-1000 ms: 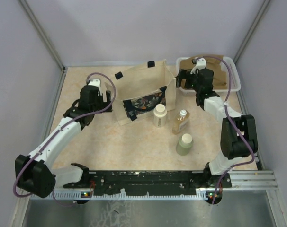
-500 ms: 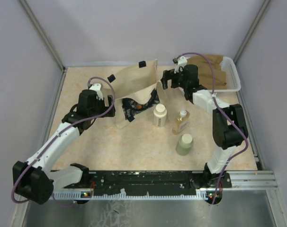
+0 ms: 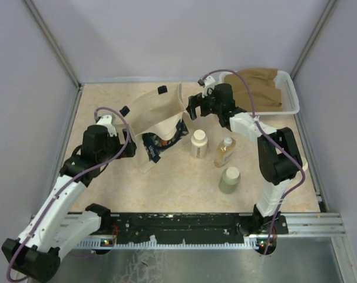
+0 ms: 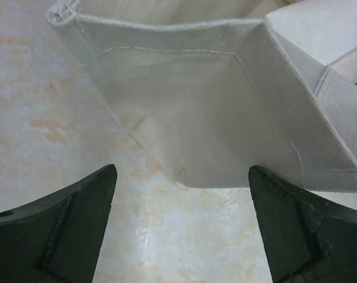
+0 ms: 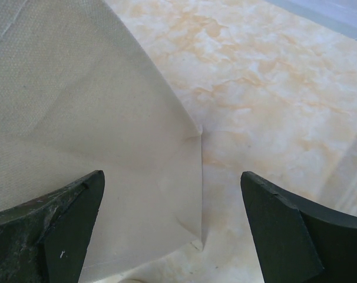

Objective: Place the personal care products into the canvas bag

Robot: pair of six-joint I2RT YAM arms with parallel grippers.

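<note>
Bag-opening is the step in hand, by my reading, since none of the products is packed yet. The canvas bag slumps on the tabletop with its mouth sagging and its printed side facing the near edge. The left pincer sits just beside the bag's left side with its jaws spread wide and a folded corner of fabric ahead of them, gripping nothing. The right pincer hangs at the bag's right edge, also wide apart, with a flap of cloth reaching down between its fingers but not clamped. All three products stand upright to the right of the bag: the cream bottle nearest it, the amber bottle just beyond, and the green bottle farthest and nearer the arms' bases. The next move probably calls for each pincer to close on a rim edge and pull the mouth apart so a bottle can drop in. Compared with a second ago, the bag has lost its upright box shape and leaned over, the right arm has swung from over the tray across to the bag, and the left arm has drawn back a little; the bottles have not moved.
</note>
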